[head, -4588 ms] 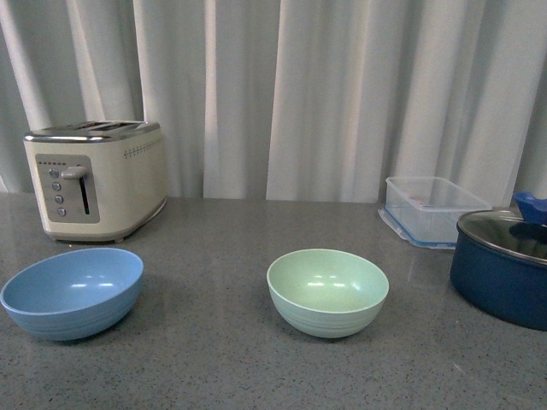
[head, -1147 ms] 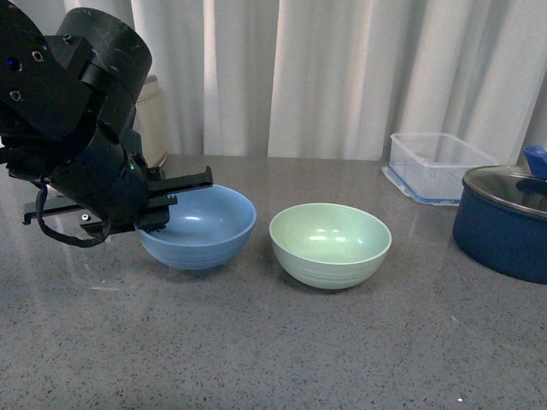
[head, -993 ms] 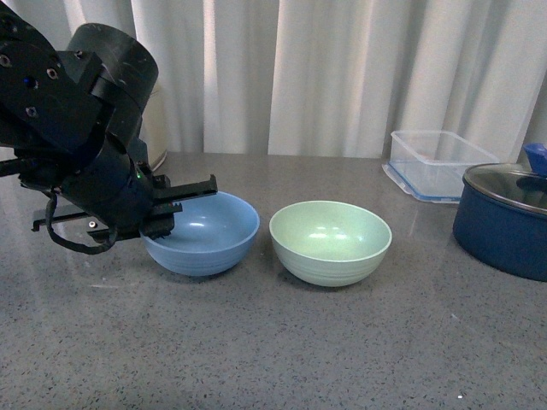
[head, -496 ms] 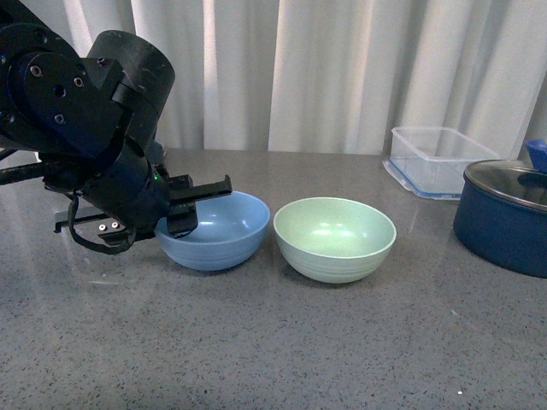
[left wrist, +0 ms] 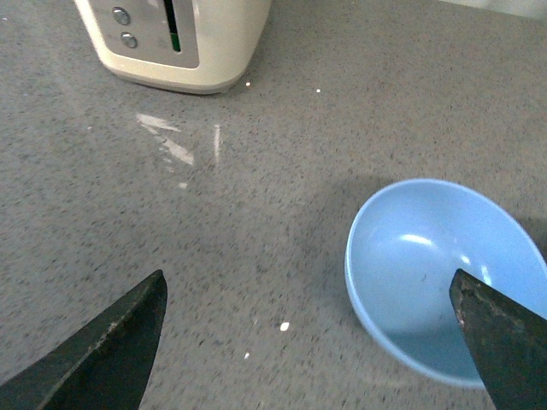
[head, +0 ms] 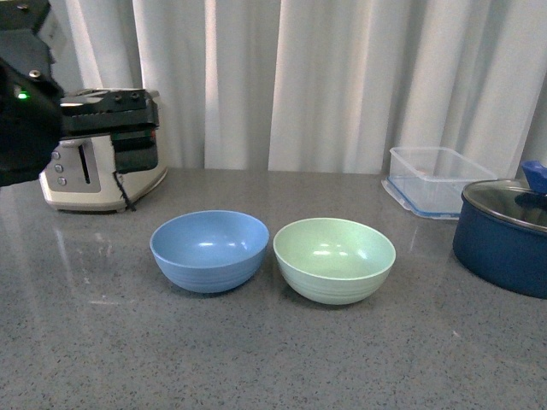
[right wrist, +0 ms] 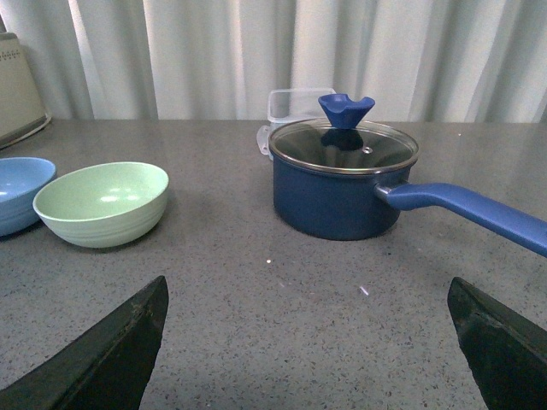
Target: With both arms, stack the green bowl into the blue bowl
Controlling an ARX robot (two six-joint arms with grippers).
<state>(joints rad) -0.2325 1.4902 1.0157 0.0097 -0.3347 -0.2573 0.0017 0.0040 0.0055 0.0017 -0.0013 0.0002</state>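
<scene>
We've got the green bowl [head: 334, 260] just beside the blue bowl [head: 209, 249], at its 3 o'clock, toward the right claw [right wrist: 308, 286], which gapes open, empty, and looks farther away than the open left claw [left wrist: 308, 282].

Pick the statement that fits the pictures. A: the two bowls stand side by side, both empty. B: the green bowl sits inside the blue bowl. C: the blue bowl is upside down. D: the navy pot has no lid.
A: the blue bowl and the green bowl stand next to each other on the countertop, upright and empty.
</scene>
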